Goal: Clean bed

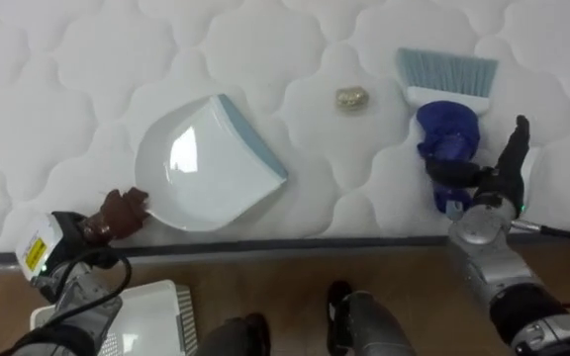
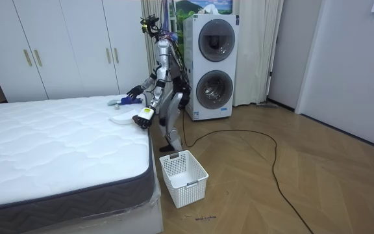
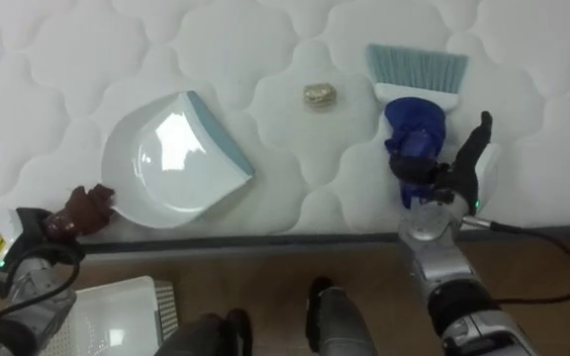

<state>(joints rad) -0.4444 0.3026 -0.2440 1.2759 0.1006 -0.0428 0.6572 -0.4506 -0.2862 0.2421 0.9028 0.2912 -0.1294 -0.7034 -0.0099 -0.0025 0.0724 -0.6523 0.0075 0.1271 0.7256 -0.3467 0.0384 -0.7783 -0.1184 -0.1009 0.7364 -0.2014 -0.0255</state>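
Left eye view is showing the robot standing at the edge of the bed (image 1: 57,89), leaning over the quilted mattress. Its left hand (image 1: 119,213) is curling round the rear end of the white dustpan (image 1: 201,163), which is lying flat with its blue lip facing roughly 3 o'clock. Its right hand (image 1: 491,183) is open beside the blue handle of the brush (image 1: 448,109), whose bristles are pointing toward 12 o'clock. The thing to be cleared, a small crumpled scrap (image 1: 351,97), is sitting on the mattress between the two tools, at about 2 o'clock from the dustpan and at 9 o'clock from the bristles, touching neither.

The sweep is probably coming next, and the risks are lying there. The scrap looks light, so a fast stroke toward 9 o'clock may be flicking it past the lip or over the pan. The soft quilting may be lifting the lip and letting the scrap slide underneath. A white basket (image 2: 184,177) is waiting on the floor beside the bed; tipping the pan on the way may be spilling the scrap.
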